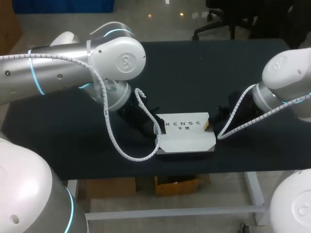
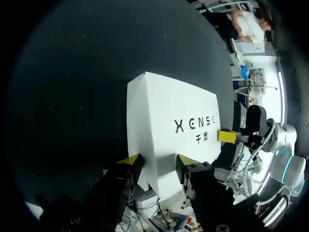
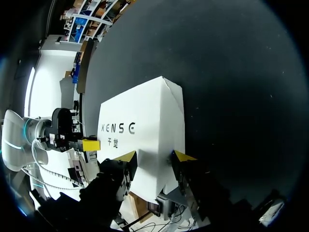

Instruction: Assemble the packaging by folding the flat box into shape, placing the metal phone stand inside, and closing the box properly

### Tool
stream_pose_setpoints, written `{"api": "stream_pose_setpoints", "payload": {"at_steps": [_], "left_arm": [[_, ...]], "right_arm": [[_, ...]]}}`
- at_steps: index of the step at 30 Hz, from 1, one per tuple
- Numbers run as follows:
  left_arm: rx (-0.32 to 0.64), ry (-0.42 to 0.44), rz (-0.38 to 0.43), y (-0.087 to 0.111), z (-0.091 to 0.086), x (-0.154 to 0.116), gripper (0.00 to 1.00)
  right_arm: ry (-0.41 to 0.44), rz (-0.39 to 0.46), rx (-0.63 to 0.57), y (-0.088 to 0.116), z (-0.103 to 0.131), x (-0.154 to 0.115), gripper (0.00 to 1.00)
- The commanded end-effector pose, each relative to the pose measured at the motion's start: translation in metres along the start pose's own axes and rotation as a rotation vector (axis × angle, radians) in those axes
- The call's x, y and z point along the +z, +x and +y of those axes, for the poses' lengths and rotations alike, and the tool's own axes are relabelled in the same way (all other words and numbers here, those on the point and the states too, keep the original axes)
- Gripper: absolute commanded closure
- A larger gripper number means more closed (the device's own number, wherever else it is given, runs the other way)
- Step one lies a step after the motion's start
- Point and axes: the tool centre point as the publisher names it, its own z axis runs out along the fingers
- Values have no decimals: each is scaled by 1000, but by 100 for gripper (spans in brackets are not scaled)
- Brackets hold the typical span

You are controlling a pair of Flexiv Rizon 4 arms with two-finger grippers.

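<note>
Beside the white box (image 1: 187, 135) sit left claw (image 2: 158, 164) and right claw (image 3: 155, 158), grips impossible to tell.

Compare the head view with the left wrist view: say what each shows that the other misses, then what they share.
Only the head view: the left arm coming in from the side, and the left arm's coiled cable drooping beside the white box. Only the left wrist view: the left gripper up close at the box's near end. Both: the box lying on the dark table, with the right gripper at its other end.
</note>
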Motion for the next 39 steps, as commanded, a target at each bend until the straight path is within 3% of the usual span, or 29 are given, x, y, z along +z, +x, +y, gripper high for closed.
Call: {"api": "stream_pose_setpoints", "payload": {"at_steps": [1, 39], "left_arm": [[-1, -10, -2, 3, -3, 3, 53], [-28, -52, -62, 8, -6, -2, 52]], "right_arm": [[12, -2, 1, 3, 2, 4, 55], [46, -51, 46, 10, 7, -3, 55]]}}
